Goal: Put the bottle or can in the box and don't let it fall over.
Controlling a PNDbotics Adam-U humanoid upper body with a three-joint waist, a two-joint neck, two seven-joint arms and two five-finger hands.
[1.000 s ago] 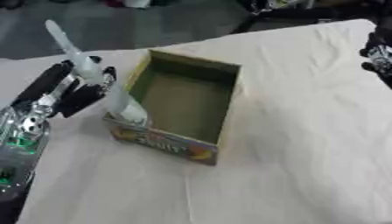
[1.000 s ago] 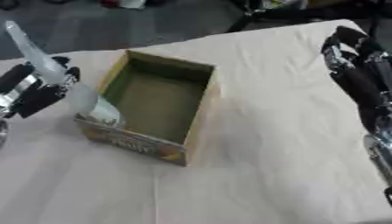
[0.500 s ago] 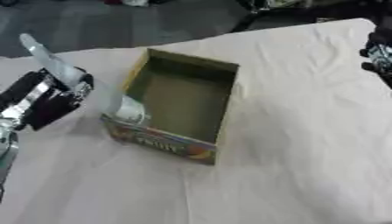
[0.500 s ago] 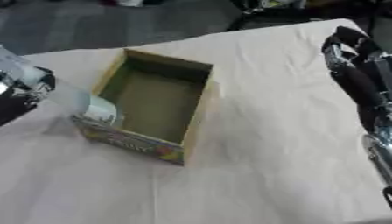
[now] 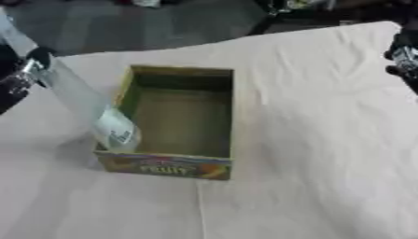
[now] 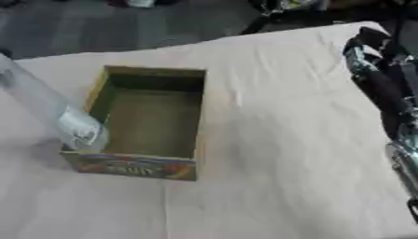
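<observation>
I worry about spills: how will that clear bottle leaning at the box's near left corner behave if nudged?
The bottle is tall, narrow and already tilted over the box wall, but my left hand is holding it, so it probably wouldn't topple. It looks see-through and maybe empty, so likely light. Being round, it may roll once down.

Lab: cloth-draped table (image 5: 310, 116), dark equipment (image 6: 286, 9)

I see the desk (image 5: 310, 140) covered by a pale cream cloth, creased in soft folds and lying slightly askew in my view. Beyond its far edge the floor (image 5: 147, 23) is dark grey and dull. At the top of the view, past the far edge, dark shapes of equipment (image 6: 286, 11) stand blurred. The light is even and soft, casting only faint shadows on the cloth.
</observation>
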